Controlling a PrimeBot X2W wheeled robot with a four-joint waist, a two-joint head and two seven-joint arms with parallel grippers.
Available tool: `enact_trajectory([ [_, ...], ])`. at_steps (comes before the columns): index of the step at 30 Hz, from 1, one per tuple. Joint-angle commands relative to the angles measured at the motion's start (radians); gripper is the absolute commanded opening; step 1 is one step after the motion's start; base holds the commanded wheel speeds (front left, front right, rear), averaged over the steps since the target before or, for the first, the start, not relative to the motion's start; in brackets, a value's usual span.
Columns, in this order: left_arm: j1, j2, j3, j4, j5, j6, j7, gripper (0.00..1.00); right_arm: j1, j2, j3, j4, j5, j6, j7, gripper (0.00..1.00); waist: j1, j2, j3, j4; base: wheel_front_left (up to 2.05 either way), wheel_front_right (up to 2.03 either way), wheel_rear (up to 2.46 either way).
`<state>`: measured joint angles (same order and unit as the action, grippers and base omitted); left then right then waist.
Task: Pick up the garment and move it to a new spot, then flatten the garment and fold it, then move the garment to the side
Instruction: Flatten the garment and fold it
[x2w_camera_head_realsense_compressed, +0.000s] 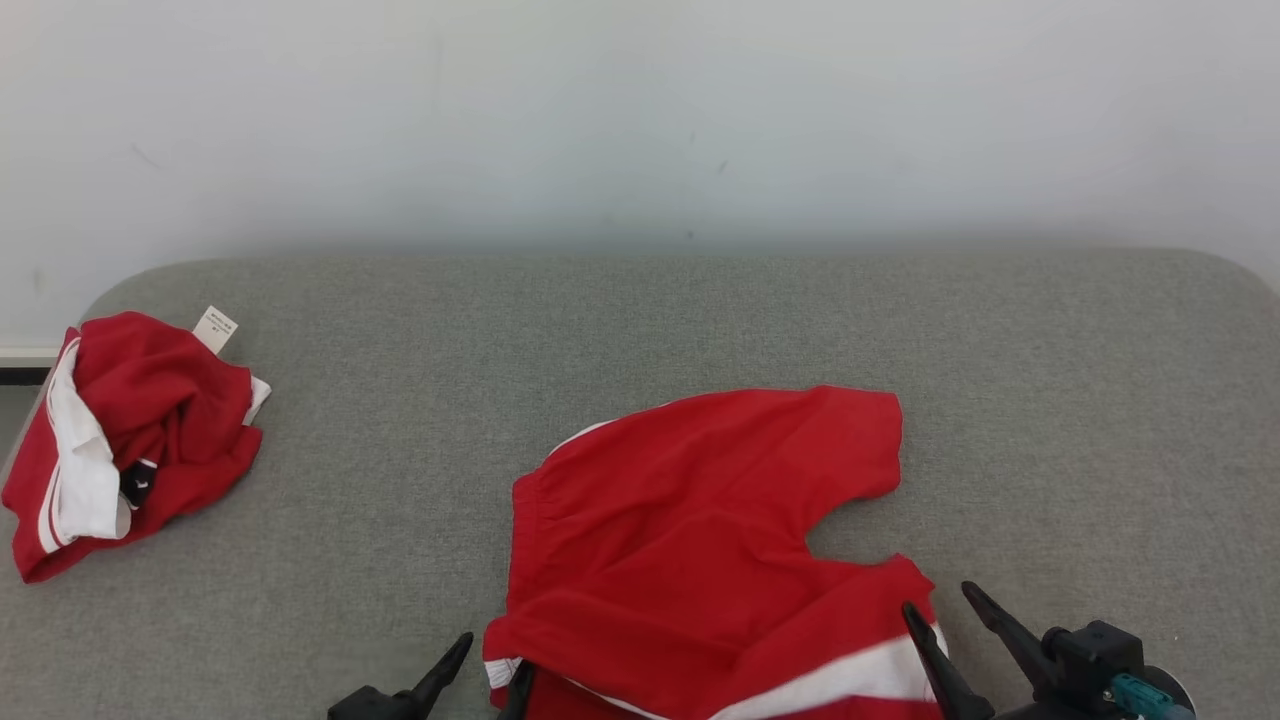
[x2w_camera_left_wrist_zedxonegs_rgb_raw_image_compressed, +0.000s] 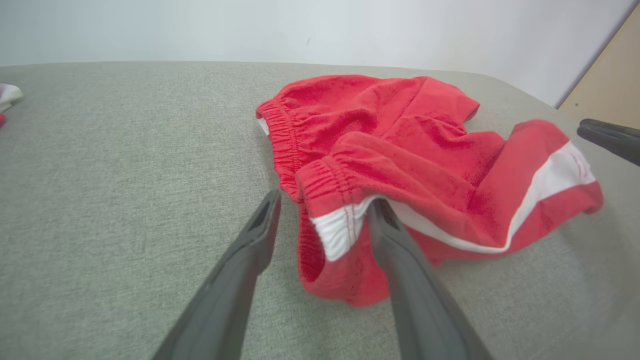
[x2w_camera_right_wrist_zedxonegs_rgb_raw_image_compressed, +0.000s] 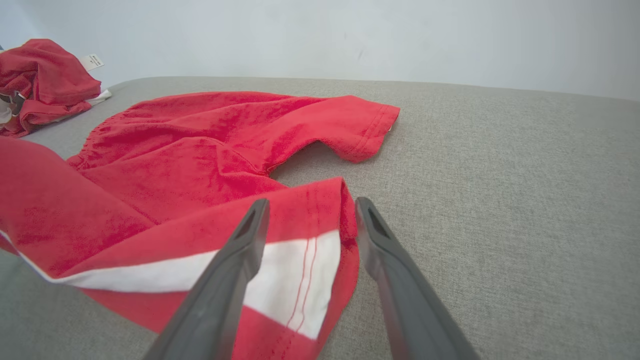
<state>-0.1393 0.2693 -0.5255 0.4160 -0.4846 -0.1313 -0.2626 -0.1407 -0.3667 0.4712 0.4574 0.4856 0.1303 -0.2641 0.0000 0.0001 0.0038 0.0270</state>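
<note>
The garment is a pair of red shorts with a white stripe, lying on the grey padded surface with its near edge doubled over. My left gripper stands open at the near left corner. In the left wrist view the elastic waistband corner lies between the spread fingers of that gripper. My right gripper stands open at the near right corner. In its wrist view the striped leg hem lies between the parted fingers of that gripper. Neither gripper pinches the cloth.
A second red and white garment lies crumpled at the surface's far left edge, with a white label sticking up; it also appears in the right wrist view. A pale wall runs behind the surface. The right gripper's fingers enter the left wrist view's right edge.
</note>
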Motion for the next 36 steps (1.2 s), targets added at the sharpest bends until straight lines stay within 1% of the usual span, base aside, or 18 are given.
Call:
enact_trajectory([
  [1, 0.020, -0.004, 0.014, -0.006, 0.010, 0.002, -0.003, 1.00, 0.014, 0.003, -0.013, -0.004, -0.008, 0.001, 0.000, 1.00, 0.0000, -0.0001, -0.002, 0.003, 0.00, 0.00, 0.00],
  [4, 0.045, -0.010, 0.058, -0.036, 0.026, 0.002, -0.003, 1.00, 0.039, 0.007, -0.052, -0.024, -0.020, 0.001, 0.000, 1.00, 0.0000, -0.0001, -0.007, 0.007, 0.00, 0.00, 0.00],
  [7, 0.081, -0.020, 0.125, -0.083, 0.043, 0.002, -0.003, 1.00, 0.067, 0.016, -0.100, -0.063, -0.039, 0.001, 0.000, 1.00, 0.0000, -0.0001, -0.012, 0.009, 0.00, 0.00, 0.00],
  [8, 0.103, -0.029, 0.181, -0.127, 0.056, 0.005, -0.003, 1.00, 0.088, 0.026, -0.140, -0.097, -0.055, 0.001, 0.000, 1.00, 0.0000, -0.0001, -0.016, 0.010, 0.00, 0.00, 0.00],
  [13, 0.158, -0.063, 0.315, -0.217, 0.109, 0.009, -0.003, 1.00, 0.141, 0.063, -0.235, -0.181, -0.098, 0.001, 0.000, 1.00, 0.0000, -0.0001, -0.029, 0.009, 0.00, 0.00, 0.00],
  [20, 0.209, -0.103, 0.457, -0.290, 0.168, 0.005, -0.003, 1.00, 0.223, 0.123, -0.341, -0.286, -0.147, 0.001, 0.000, 1.00, 0.0000, -0.0001, -0.051, 0.011, 0.00, 0.00, 0.00],
  [28, 0.260, -0.120, 0.556, -0.328, 0.212, 0.001, -0.003, 1.00, 0.309, 0.166, -0.402, -0.367, -0.180, 0.001, 0.000, 1.00, 0.0000, -0.0001, -0.060, 0.013, 0.00, 0.00, 0.00],
  [36, 0.310, -0.148, 0.578, -0.355, 0.255, 0.001, -0.003, 1.00, 0.348, 0.184, -0.420, -0.381, -0.190, 0.001, 0.000, 1.00, 0.0000, -0.0001, -0.054, 0.019, 0.00, 0.00, 0.00],
])
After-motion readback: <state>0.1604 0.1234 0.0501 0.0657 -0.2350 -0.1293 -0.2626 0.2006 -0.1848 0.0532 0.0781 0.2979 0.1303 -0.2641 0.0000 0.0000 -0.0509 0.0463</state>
